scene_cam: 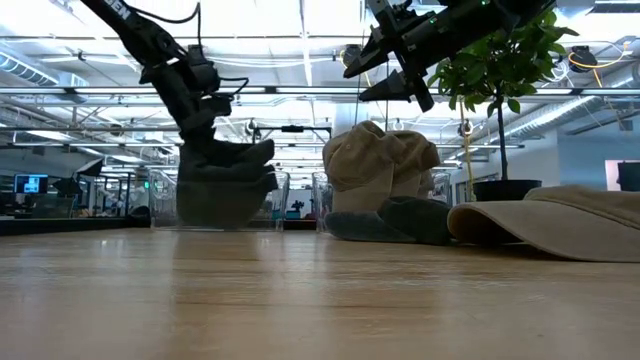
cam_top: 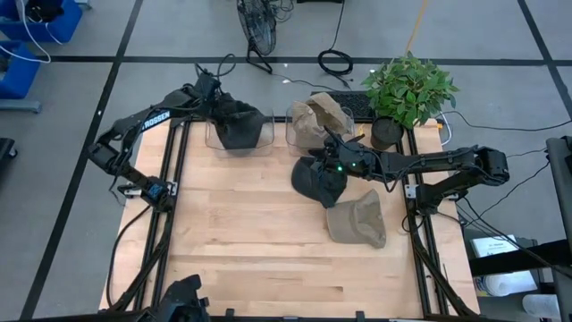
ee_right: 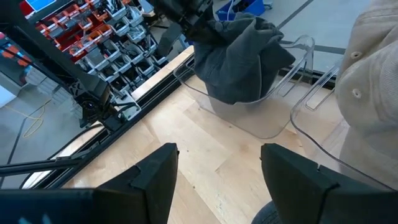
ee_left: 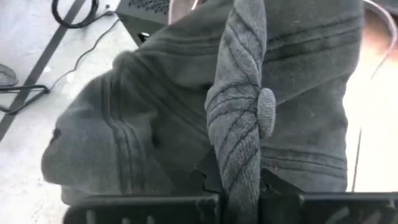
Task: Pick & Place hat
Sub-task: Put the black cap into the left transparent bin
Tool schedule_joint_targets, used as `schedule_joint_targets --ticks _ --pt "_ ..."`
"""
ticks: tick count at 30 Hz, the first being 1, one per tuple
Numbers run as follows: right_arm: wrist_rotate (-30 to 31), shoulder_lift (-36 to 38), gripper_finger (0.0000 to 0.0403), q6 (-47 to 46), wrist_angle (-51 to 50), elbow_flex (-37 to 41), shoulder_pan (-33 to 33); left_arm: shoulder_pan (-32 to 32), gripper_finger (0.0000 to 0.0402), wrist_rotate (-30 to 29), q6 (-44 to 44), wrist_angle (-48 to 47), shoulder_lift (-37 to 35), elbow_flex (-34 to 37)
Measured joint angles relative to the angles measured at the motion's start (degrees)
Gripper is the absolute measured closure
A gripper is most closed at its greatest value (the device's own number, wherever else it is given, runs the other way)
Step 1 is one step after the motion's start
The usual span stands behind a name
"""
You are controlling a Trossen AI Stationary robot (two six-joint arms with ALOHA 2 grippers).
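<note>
Pale wooden worktop fills the middle of a grey-floored lab, with shelving and cables around it and a leafy green potted plant at its far right corner. Two clear plastic bins stand side by side along the far edge: the left clear bin and the right clear bin, the latter holding a crumpled tan cloth hat.

Over the left bin the left arm's end effector is clamped shut on the crown of a dark grey cloth cap, which hangs from it partly inside the bin; the left wrist view shows the fabric bunched into a ridge between the fingers, with the top button beside it. The cap appears to touch the bin floor.

Right of centre, the right arm's end effector hovers with its fingers partly open and empty above a black cloth cap lying on the worktop. Just near and right of that lies a flat tan brimmed cap.

These hats look light, soft and floppy, so they will sag and fold when lifted. The black cap is probably best pinched at a fold of the crown or along the stiffer brim edge, where the fingers can gather cloth.
</note>
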State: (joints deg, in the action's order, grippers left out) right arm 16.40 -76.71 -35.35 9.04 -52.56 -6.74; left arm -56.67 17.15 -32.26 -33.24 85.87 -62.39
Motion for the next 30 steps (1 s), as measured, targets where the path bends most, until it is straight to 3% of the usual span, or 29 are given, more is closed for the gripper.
schedule_joint_targets --ticks 14,20,24,30 --pt "-0.02 0.00 0.0190 -0.66 0.00 -0.03 -0.01 -0.63 0.0392 -2.71 -2.26 1.55 -0.50 -0.02" --pt "-0.02 0.00 0.0190 -0.66 -0.02 -0.07 -0.04 -0.63 0.0394 0.53 -2.92 -2.11 -0.50 -0.39" --pt "-0.01 0.00 0.0190 -1.07 -0.14 -0.07 -0.14 -0.62 0.0396 -2.69 -5.20 -1.38 -0.53 -1.31" --pt "0.00 0.00 0.0190 -1.50 -0.24 -0.07 -0.33 -0.63 0.0371 -7.15 0.28 3.95 -0.53 -1.33"
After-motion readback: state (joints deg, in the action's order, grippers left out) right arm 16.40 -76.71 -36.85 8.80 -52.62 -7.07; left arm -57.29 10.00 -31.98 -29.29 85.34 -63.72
